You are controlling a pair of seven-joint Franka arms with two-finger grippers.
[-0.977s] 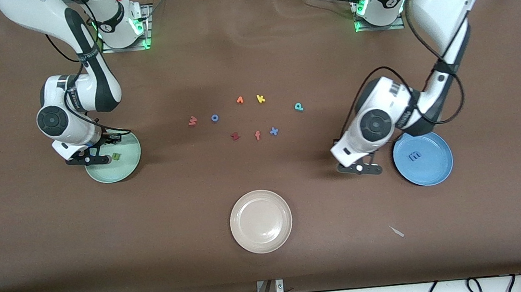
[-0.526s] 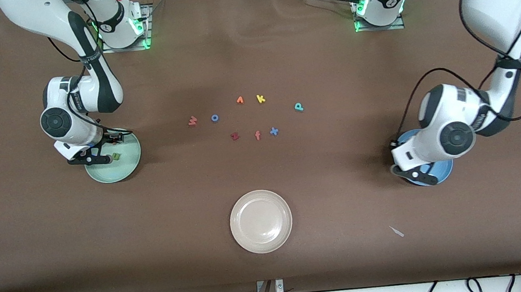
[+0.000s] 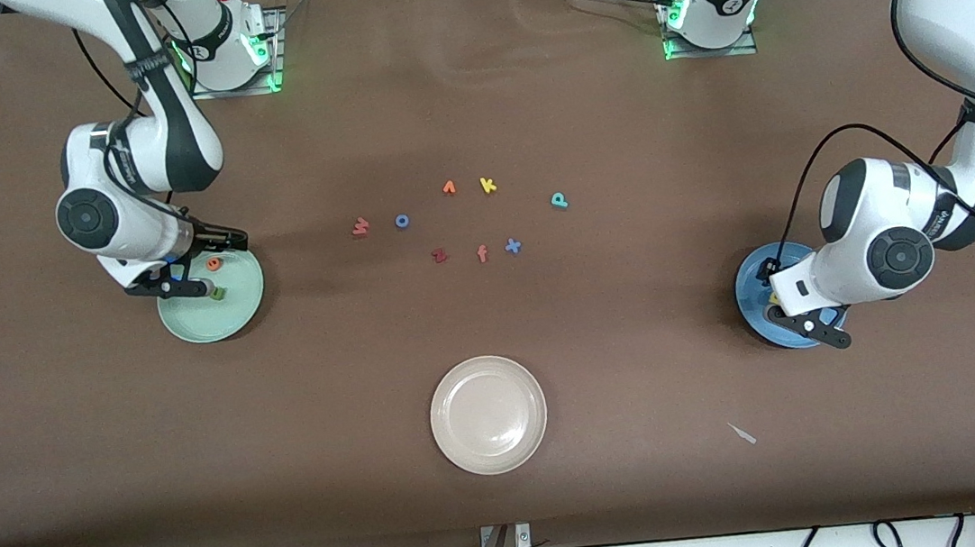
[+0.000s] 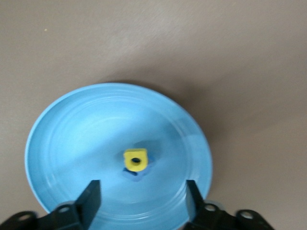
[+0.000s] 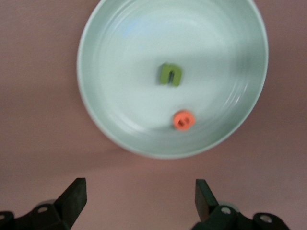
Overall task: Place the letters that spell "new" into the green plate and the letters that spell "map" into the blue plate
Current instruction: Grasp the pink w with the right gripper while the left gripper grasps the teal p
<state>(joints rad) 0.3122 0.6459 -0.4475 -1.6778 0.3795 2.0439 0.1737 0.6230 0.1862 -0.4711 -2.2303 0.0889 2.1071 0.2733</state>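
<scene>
The green plate (image 3: 212,325) (image 5: 120,38) holds a green n (image 3: 219,293) (image 5: 171,74) and an orange e (image 3: 214,264) (image 5: 183,120). My right gripper (image 3: 186,289) (image 5: 139,196) hangs open and empty at that plate's rim. The blue plate (image 3: 753,295) (image 4: 72,129) holds a yellow a (image 4: 135,160) lying on the blue m (image 4: 136,174). My left gripper (image 3: 810,328) (image 4: 141,199) is open and empty just above them. The pinkish-red w (image 3: 360,226) and the teal p (image 3: 560,201) lie on the table's middle.
Loose letters lie mid-table: blue o (image 3: 402,221), an orange one (image 3: 449,188), yellow k (image 3: 488,185), dark red z (image 3: 439,256), an f (image 3: 482,254), blue x (image 3: 513,246). A beige plate (image 3: 493,454) sits nearer the camera, with a small pale scrap (image 3: 743,433) close by.
The right gripper opened and the orange e now lies in the green plate. The left arm swung over the blue plate and opened, leaving the yellow a on the m.
</scene>
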